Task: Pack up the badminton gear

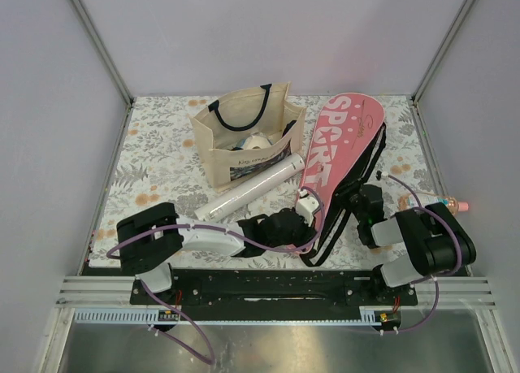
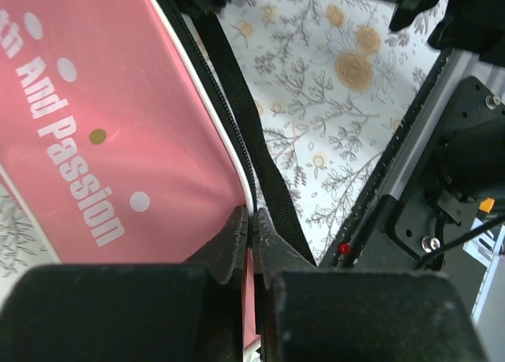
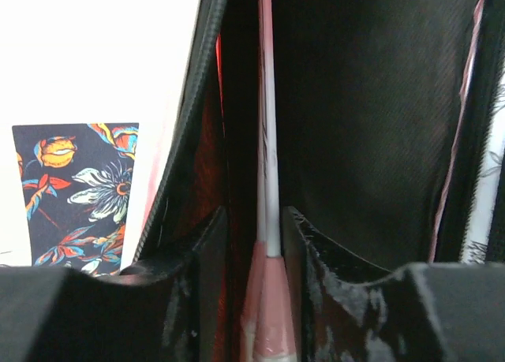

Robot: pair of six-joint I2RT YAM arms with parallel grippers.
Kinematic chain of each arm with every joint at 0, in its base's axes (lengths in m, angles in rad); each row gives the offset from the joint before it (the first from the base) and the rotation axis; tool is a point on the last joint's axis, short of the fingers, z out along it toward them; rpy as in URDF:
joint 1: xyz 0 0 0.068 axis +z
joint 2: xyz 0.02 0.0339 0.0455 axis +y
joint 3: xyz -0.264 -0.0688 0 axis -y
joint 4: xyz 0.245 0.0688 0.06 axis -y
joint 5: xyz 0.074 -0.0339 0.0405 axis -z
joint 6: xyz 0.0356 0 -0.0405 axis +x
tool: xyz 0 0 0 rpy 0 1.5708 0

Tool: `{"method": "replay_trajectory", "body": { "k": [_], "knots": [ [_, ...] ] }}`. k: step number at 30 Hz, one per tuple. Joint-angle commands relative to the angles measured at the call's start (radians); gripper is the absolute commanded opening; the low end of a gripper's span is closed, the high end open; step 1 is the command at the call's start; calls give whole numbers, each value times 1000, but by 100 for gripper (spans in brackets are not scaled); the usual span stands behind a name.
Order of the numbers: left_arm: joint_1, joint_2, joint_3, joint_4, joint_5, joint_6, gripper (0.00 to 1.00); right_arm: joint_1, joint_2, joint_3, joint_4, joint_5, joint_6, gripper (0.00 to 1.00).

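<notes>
The pink "SPORT" cover (image 1: 329,145) is lying on the flowered counter (image 1: 162,162), right of centre, with its broad end pointing away from the arms and its narrow end reaching toward them; its black strap (image 2: 252,133) is trailing on the counter along the cover's right edge, just beside the zip. The left hand (image 2: 251,220) is reaching across to the narrow end and pinching the cover's edge; its fingers (image 2: 230,240) are pressing together with only the pink fabric and its trim between them. The right hand (image 3: 254,216) is sitting at the cover's right side, facing into the dark opening. Its two fingers are standing apart, and a thin racket shaft (image 3: 268,125) is running up between them into the cover, turning pink and wider at the bottom of the wrist view. A gap is showing between the shaft and one finger, so this hand is open rather than clamping; whether one shaft or two are lying there side by side I cannot tell. The long white tube (image 1: 248,193) is lying slantwise on the counter, left of the cover's narrow end, with its far end coming close to the cover's left edge. The beige tote bag (image 1: 236,145) is standing upright just behind the tube; a small clear bottle (image 1: 435,202) with a pink cap is lying near the counter's right edge, apart from the cover.
</notes>
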Motion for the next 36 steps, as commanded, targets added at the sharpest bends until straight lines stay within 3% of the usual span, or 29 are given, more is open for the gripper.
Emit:
{"method": "replay_trajectory", "body": {
  "k": [1, 8, 14, 16, 21, 28, 34, 36],
  "knots": [
    [-37, 12, 15, 51, 77, -38, 0, -4, -170, 52, -190, 114, -1, 46],
    [-37, 21, 25, 60, 72, -35, 0, -4, -416, 134, -739, 137, -94, 52],
    [-37, 44, 38, 47, 60, -28, 0, -6, -507, 196, -968, 85, -145, 55],
    [-37, 48, 39, 47, 61, -33, 9, -6, -546, 211, -1051, 94, -162, 61],
    [-37, 48, 30, 63, 89, -58, 31, -6, -602, 244, -1126, 130, -189, 65],
    [-42, 15, 18, 57, 86, -48, 42, -6, -570, 237, -1099, 15, -174, 64],
    [-41, 4, -1, 52, 84, -47, 42, -6, -681, 268, -1218, 13, -166, 58],
    [-41, -23, -16, 54, 83, -53, 43, -6, -724, 264, -1249, -54, -156, 56]
  ]
}}
